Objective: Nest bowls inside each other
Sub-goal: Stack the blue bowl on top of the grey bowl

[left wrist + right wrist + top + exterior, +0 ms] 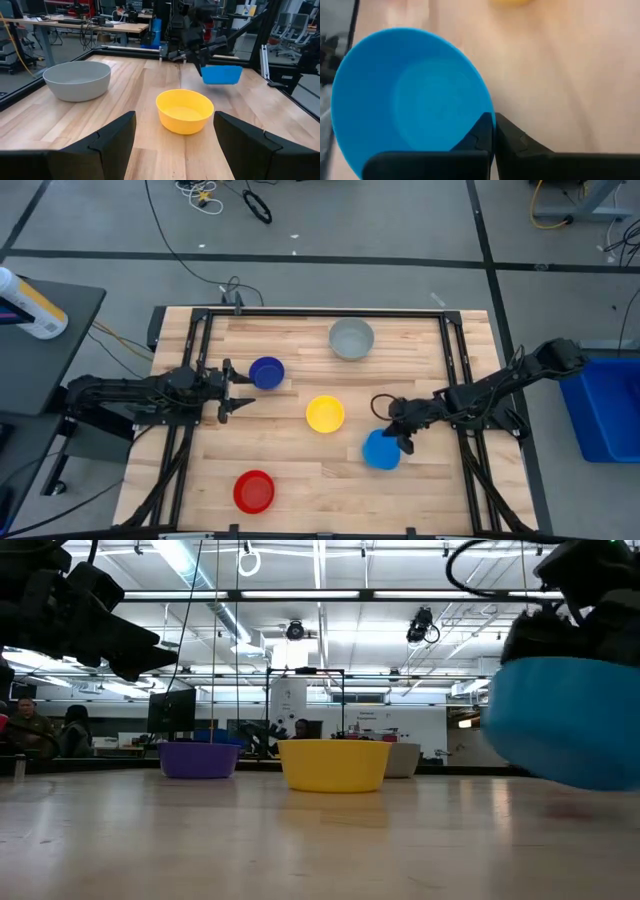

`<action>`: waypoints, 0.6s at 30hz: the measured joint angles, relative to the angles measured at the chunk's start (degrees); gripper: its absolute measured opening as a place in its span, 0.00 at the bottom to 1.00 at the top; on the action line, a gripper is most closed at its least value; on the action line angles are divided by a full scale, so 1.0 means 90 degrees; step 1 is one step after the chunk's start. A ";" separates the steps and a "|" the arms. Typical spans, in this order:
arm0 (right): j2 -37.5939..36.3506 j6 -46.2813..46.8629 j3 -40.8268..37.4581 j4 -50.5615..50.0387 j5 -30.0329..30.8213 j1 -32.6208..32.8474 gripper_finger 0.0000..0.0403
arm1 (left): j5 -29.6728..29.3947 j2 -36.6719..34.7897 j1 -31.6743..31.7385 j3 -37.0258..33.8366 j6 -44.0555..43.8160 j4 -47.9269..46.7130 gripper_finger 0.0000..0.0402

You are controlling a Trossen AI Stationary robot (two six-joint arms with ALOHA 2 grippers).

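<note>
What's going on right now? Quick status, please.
Right gripper shut on light blue bowl, lifted. Left gripper open by dark blue bowl. Nothing nested yet.

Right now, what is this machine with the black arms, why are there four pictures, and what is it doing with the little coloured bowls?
It is a robot with two dark arms at a wooden table. Each arm ends in a gripper, a hand with two fingers.

One picture looks straight down from above. One looks across from table height. The other two come from small cameras on each arm's wrist.

There are five bowls: a grey bowl, a dark blue bowl, a yellow bowl, a red bowl and a light blue bowl.

The right gripper is pinched shut on the rim of the light blue bowl. Seen from table height, that bowl hangs above the wood, so it is lifted.

The left gripper is open and holds nothing, beside the dark blue bowl.

No bowl sits inside another yet.
</note>
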 joint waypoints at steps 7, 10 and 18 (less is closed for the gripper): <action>-0.0001 -0.1584 0.0638 -0.0214 0.2318 -0.0538 0.01 | -0.0058 0.0000 -0.0001 0.0000 0.0017 0.0011 0.68; -0.0001 -0.2491 0.0976 -0.0077 0.2989 -0.1089 0.00 | -0.0060 0.0000 0.0001 0.0000 0.0019 0.0011 0.68; 0.0020 -0.4170 0.1649 0.0691 0.2457 -0.3141 0.00 | -0.0063 0.0000 0.0001 0.0000 0.0123 0.0013 0.68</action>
